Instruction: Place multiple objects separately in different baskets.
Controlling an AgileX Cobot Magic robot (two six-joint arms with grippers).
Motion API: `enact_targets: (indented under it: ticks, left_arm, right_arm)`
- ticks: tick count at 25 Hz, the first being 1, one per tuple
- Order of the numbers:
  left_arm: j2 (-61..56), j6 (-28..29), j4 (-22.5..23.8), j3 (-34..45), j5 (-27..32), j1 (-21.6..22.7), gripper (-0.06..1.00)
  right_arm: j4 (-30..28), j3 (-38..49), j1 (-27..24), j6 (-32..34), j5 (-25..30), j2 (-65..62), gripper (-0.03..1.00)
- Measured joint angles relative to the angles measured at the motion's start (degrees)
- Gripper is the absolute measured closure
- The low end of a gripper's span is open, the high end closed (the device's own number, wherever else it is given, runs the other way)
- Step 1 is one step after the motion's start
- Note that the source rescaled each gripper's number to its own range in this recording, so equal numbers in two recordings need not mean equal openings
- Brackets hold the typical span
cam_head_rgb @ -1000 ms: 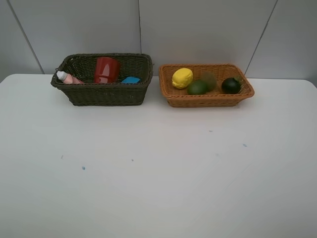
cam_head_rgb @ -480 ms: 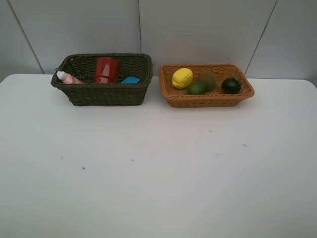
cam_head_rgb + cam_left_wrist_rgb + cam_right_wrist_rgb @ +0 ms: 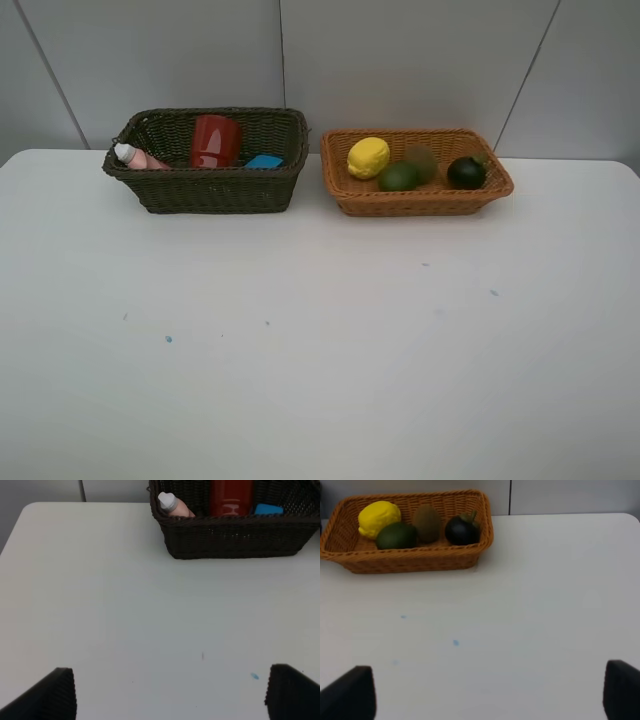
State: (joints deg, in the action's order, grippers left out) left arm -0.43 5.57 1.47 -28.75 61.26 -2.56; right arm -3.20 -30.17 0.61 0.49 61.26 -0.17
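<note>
dark basket [image 3: 210, 190] upper left of overhead frame: red cup [image 3: 214, 141], pink bottle [image 3: 138, 156], blue eraser [image 3: 264, 161] inside; marker not visible. tan basket [image 3: 420, 198] upper right: lemon [image 3: 368, 157], lime [image 3: 398, 176], kiwi [image 3: 422, 160], mangosteen [image 3: 466, 172]. fruit looks light, round, likely rolls; grab across middle. cup stiff, take by wall. left gripper [image 3: 170, 692], right gripper [image 3: 487, 692]: jaws wide, empty, over bare table [image 3: 320, 340]. nothing in way.

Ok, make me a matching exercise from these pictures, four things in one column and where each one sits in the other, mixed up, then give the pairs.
Things:
1. yellow lemon
2. red cup
3. pink bottle
4. mangosteen

Places:
A. left end of the dark basket
B. right end of the tan basket
C. left end of the tan basket
D. middle of the dark basket

Pairs: 1-C, 2-D, 3-A, 4-B
</note>
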Motion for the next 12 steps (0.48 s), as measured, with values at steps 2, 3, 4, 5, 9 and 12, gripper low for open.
enact_targets:
  ticks: [2,3,4,5,9,12]
  left_arm:
    - [0.0,0.0,0.0,0.0,0.0,0.0,-0.03]
    - [0.0,0.0,0.0,0.0,0.0,0.0,-0.03]
    - [0.0,0.0,0.0,0.0,0.0,0.0,-0.03]
    - [0.0,0.0,0.0,0.0,0.0,0.0,-0.03]
    - [0.0,0.0,0.0,0.0,0.0,0.0,-0.03]
    - [0.0,0.0,0.0,0.0,0.0,0.0,-0.03]
  right_arm:
    - [0.0,0.0,0.0,0.0,0.0,0.0,-0.03]
    - [0.0,0.0,0.0,0.0,0.0,0.0,-0.03]
    - [0.0,0.0,0.0,0.0,0.0,0.0,-0.03]
    - [0.0,0.0,0.0,0.0,0.0,0.0,-0.03]
    - [0.0,0.0,0.0,0.0,0.0,0.0,-0.03]
    - [0.0,0.0,0.0,0.0,0.0,0.0,-0.03]
